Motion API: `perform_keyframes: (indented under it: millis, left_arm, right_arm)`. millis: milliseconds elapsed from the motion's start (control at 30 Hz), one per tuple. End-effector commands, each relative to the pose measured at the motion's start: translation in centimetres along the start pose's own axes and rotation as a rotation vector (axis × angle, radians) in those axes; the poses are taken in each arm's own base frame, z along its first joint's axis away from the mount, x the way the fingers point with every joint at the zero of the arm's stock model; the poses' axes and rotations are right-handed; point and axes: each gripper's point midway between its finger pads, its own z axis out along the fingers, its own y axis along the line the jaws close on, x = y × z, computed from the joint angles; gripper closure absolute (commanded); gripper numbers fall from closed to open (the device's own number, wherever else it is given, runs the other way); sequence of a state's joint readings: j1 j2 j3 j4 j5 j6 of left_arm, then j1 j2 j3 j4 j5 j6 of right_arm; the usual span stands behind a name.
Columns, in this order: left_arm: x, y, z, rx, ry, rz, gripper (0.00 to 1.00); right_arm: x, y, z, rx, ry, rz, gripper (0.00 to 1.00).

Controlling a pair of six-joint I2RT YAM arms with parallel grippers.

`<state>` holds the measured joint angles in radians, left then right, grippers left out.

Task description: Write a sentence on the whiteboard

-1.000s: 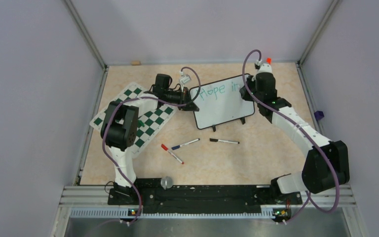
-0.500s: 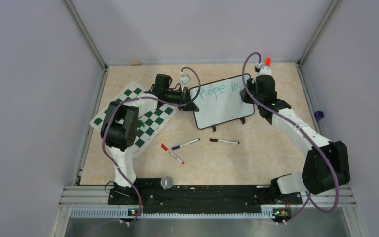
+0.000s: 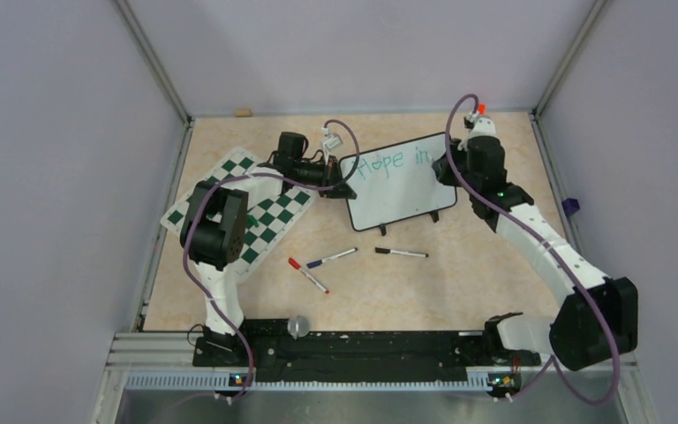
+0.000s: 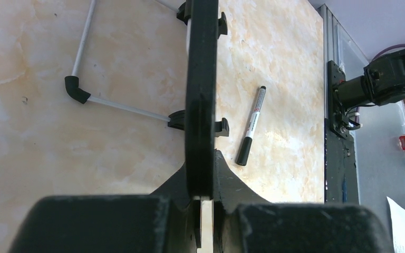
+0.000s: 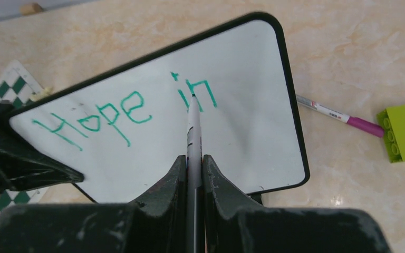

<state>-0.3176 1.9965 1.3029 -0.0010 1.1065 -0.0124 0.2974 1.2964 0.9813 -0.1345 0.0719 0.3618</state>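
Observation:
The whiteboard point(image 3: 399, 196), white with a thin black frame, stands tilted at the table's middle back. Green words "Hope in" point(image 3: 395, 162) run along its top. My left gripper point(image 3: 346, 188) is shut on the board's left edge; in the left wrist view the frame point(image 4: 200, 95) shows edge-on between the jaws of that gripper point(image 4: 203, 182). My right gripper point(image 3: 449, 168) is at the board's right edge, shut on a white marker point(image 5: 193, 129). In the right wrist view the whiteboard point(image 5: 242, 142) fills the middle, and the tip of the marker held by the right gripper point(image 5: 192, 168) lies over "in" of the sentence point(image 5: 129, 110).
A green-and-white chessboard mat point(image 3: 260, 216) lies left of the board. Three loose markers lie in front: blue point(image 3: 332, 257), red point(image 3: 308, 276), black point(image 3: 401, 253). The black one shows in the left wrist view point(image 4: 251, 126). A purple marker point(image 5: 337, 114) and a green brick point(image 5: 399, 132) lie right of the board.
My right arm has swung its elbow outward to the right and the gripper has shifted slightly right along the board. The left gripper and the board have not moved.

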Motion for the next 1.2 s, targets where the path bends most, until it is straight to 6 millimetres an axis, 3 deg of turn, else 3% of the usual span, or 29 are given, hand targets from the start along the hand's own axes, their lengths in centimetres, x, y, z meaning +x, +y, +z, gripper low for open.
perform_keyframes:
  millis: [0, 167, 367, 533, 933, 1167]
  left_arm:
    - [4.0, -0.4, 1.5, 0.000, 0.101, -0.038, 1.00]
    - [3.8, -1.1, 1.3, 0.017, 0.098, -0.017, 0.82]
    - [3.5, -1.5, 1.2, 0.021, 0.090, -0.015, 0.69]
    - [3.7, -1.6, 1.3, 0.026, 0.088, -0.014, 0.69]
    - [3.6, -1.2, 1.2, 0.007, 0.087, 0.002, 0.69]
    - [3.5, -1.1, 1.2, 0.004, 0.082, 0.007, 0.69]
  right_arm:
    - [-5.4, 2.4, -4.0, -0.118, -0.175, 0.043, 1.00]
    - [-5.8, 3.0, -5.8, -0.159, -0.207, 0.062, 1.00]
    - [-5.4, 3.6, -6.0, -0.195, -0.190, 0.046, 1.00]
    - [-5.1, 4.1, -6.9, -0.222, -0.158, 0.033, 1.00]
    - [-1.7, 2.4, -9.1, -0.180, -0.075, 0.020, 1.00]
    - [-0.8, 1.9, -11.2, -0.175, -0.076, 0.023, 1.00]
